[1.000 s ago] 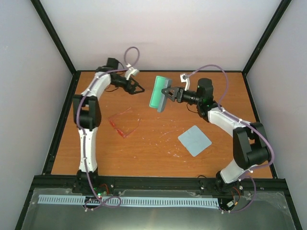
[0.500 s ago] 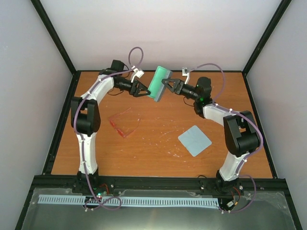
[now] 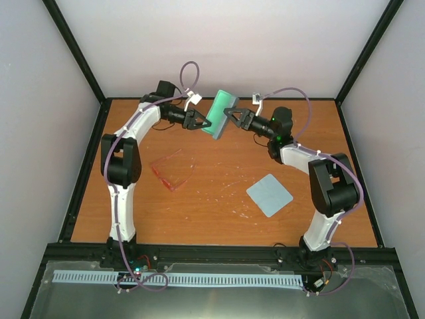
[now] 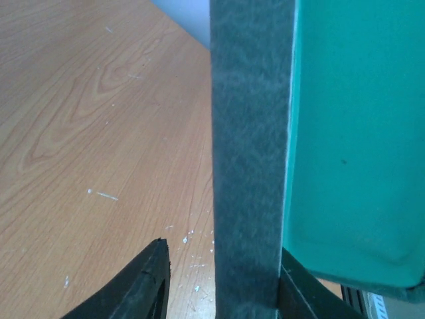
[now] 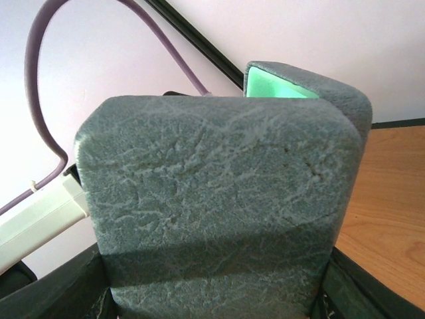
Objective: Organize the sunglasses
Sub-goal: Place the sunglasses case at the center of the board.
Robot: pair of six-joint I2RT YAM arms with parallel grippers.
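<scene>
Both arms meet near the far edge of the bench [image 3: 212, 206], the open case [image 3: 217, 109] up in the air btwn them; sunglasses [image 3: 172, 171] flat on the wood.

R gripper [image 3: 230, 114] is clamped on the grey-blue case from the right side, holding it tilted and off the bench, green lining facing the L arm. L gripper [image 3: 202, 124] straddles the case's grey wall at its lower left: in the wrist view one finger sits against the wall, the other finger [image 4: 149, 286] stands apart from it w/ bare wood showing in the gap, so not clamped. Sunglasses lie left of centre, closer to the left edge, well apart from both grippers. Pale blue cloth [image 3: 269, 195] lies right of centre, toward the near edge.
</scene>
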